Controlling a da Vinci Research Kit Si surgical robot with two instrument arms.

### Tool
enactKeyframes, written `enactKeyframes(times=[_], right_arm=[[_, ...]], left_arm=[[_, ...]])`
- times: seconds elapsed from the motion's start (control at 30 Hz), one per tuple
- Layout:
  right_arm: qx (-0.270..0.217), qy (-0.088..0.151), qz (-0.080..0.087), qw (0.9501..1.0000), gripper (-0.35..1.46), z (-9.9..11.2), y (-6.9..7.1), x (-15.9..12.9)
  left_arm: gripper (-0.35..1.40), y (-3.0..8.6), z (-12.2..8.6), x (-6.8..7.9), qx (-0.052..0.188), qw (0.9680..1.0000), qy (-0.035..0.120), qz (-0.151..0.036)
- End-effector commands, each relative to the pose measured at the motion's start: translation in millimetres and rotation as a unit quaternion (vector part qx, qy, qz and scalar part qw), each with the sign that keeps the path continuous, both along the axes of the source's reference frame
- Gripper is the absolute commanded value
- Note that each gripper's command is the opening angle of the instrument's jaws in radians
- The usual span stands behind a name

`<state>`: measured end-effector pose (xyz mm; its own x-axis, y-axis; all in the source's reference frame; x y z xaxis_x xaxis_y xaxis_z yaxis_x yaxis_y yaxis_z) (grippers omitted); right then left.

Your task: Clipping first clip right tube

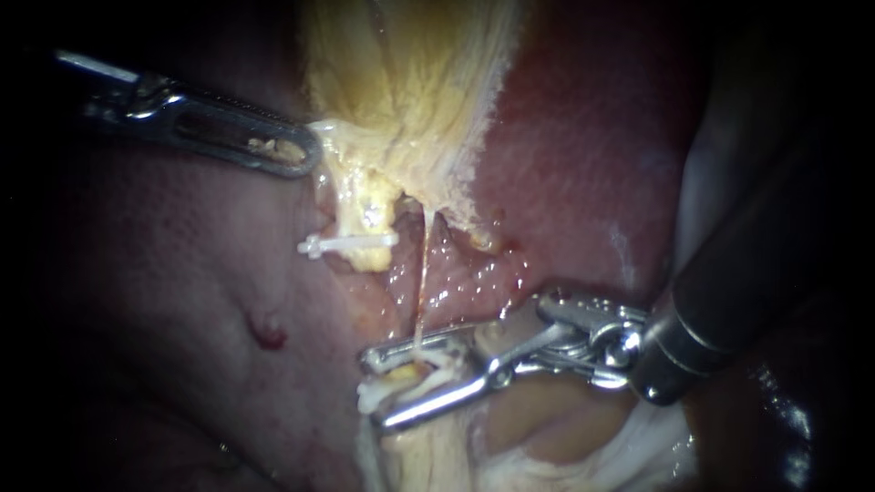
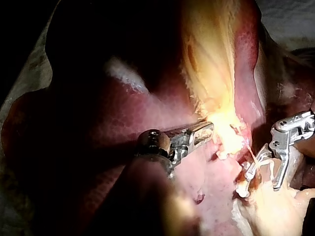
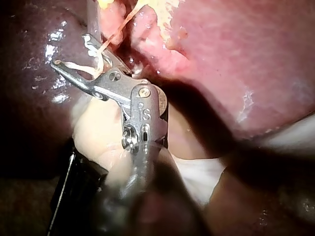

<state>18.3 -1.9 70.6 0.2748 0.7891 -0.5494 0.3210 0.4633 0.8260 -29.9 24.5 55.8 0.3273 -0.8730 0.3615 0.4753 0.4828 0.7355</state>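
The right tube [image 1: 423, 273] is a thin pale strand that hangs just beside the white clip [image 1: 346, 244] already seated on the neighbouring stump. It runs from the frayed yellow edge of the gallbladder [image 1: 410, 82], above that clip, down to the right instrument [image 1: 372, 390] below it. That instrument's jaws stand spread, and the lower end of the strand passes between them without being pinched. Whitish shreds also lie in the gap, and I cannot tell whether they are a loaded clip or loose tissue. The main risk, as I judge it, is the strand itself: it looks fine and taut, so any sideways drag or lift from the jaws could snap it or tear it off the gallbladder before a clip closes. Closing here could also catch the whitish shreds along with the tube, which would leave the clip only partly across it. The strand sits well back from the jaw tips in the right wrist view, so it is less likely to slip out as they squeeze. Up and away from the seated clip, the left instrument [image 1: 305, 150] has its jaws pressed together on the gallbladder's edge. If that hold slips, the strand goes slack and shifts out of the gap. A swing of the right instrument toward the seated clip could knock it, and a dip could score the liver [image 1: 583, 164] behind.
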Motion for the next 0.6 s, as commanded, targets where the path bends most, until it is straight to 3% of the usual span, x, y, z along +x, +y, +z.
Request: enactKeyframes(times=[0.03,0.27,0.6], right_arm=[[0.0,0.002,-0.004,1.0,0.48,-0.1,0.0,0.0],[0.003,0.02,-0.023,0.9995,0.47,-0.5,-0.2,-0.1],[0.003,0.022,-0.026,0.9994,0.42,-0.5,-0.1,-0.4]], left_arm=[[-0.35,0.0,0.0,0.0,0.0,1.0,0.0,0.0],[-0.35,0.0,0.0,0.0,0.0,1.0,0.0,0.0],[-0.35,0.0,0.0,0.0,0.0,1.0,0.0,0.0]])
